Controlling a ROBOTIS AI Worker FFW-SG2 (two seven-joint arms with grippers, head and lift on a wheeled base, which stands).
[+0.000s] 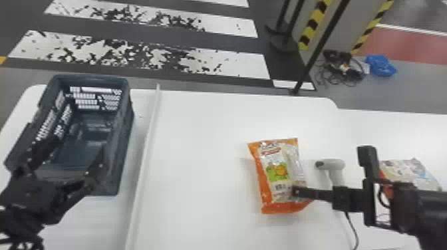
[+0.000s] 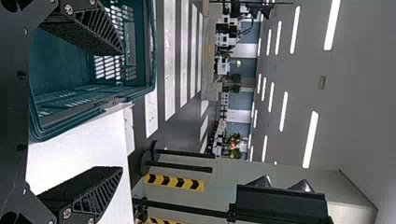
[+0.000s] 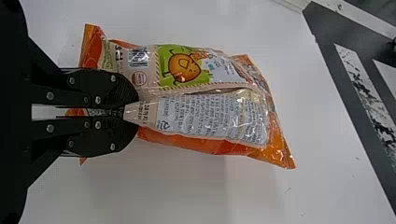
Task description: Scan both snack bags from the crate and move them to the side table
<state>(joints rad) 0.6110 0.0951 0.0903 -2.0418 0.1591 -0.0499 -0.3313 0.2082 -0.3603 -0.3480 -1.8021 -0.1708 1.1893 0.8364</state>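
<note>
The orange snack bag (image 3: pixel 187 112), pinched by the right gripper (image 3: pixel 133 111), could be dropped if the apparently shallow hold is jolted.

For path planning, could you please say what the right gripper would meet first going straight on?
The orange snack bag, pinched in its jaws, stretching ahead; perhaps then the table, depth unclear.
</note>
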